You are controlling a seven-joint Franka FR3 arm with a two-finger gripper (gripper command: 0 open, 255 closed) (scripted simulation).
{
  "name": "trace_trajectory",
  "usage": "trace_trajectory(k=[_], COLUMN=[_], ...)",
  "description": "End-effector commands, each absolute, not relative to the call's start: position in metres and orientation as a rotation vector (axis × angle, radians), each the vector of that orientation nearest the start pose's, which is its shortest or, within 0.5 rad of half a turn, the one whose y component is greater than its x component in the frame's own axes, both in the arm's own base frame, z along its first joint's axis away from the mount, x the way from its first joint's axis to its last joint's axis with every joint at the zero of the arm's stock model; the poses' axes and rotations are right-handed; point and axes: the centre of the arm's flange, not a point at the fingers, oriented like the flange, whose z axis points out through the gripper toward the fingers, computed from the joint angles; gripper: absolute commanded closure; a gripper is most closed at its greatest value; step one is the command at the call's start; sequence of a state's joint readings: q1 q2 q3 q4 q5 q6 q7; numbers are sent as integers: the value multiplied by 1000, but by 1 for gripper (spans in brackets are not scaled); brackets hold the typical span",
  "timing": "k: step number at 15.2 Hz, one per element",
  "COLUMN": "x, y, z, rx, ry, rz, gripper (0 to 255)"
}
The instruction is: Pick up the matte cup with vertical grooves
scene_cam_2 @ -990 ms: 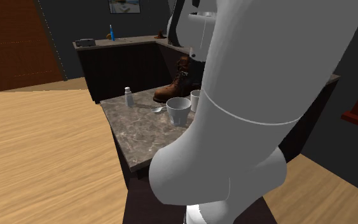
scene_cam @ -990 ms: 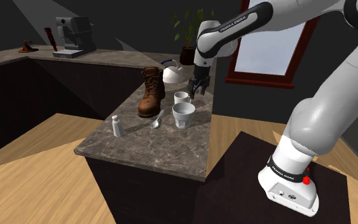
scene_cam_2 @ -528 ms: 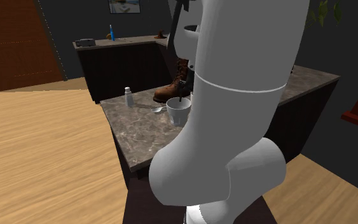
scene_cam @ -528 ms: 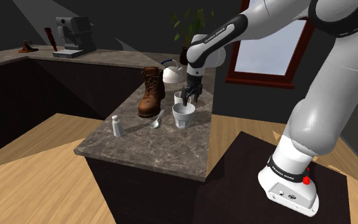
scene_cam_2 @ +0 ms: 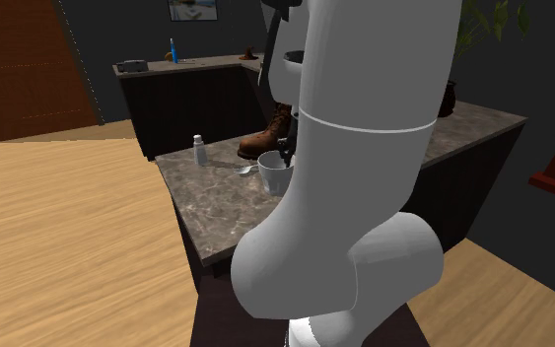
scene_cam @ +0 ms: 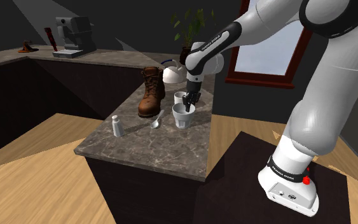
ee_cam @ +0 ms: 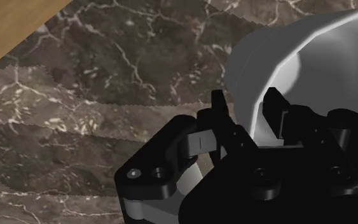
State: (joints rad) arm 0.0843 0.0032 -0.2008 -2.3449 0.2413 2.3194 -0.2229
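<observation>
White cup (scene_cam: 184, 117) stands upright, mouth up, near one long edge of the countertop (scene_cam: 152, 149); the gripper (ee_cam: 246, 105) has open jaws astride its wall.

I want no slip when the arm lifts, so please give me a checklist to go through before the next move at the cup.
1. Fingers astride the cup wall: ok, one outside, one inside.
2. Fingers shut on the wall: not ok, they stand apart.
3. Cup upright on the counter: ok.
4. Second cup apart from the fingers: cannot tell, it stands close behind.
5. Spoon and boot off the lift path: ok, both lie beside the cup.
</observation>
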Motion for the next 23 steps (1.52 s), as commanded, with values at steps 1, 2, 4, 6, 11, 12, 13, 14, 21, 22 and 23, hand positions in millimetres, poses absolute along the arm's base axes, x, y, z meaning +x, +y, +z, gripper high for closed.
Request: trace_trajectory(k=[1,2,4,6,11,12,13,14,21,22,23], x=[498,497,498,498,497,497,497,497,497,497,497], y=[-54,-54,-54,-54,-54,-54,-54,-54,-54,-54,-54], z=[329,329,329,329,345,350,355,361,397,403,408], rx=[-2964,-2964,-2964,-2964,-2964,-2964,-2964,-2964,-2964,-2964,-2964], ry=[90,90,90,90,90,90,90,90,90,90,90], rz=[-2,-2,-2,-2,-2,-2,-2,-2,-2,-2,-2], gripper=[255,255,255,255,255,255,255,255,255,255,255])
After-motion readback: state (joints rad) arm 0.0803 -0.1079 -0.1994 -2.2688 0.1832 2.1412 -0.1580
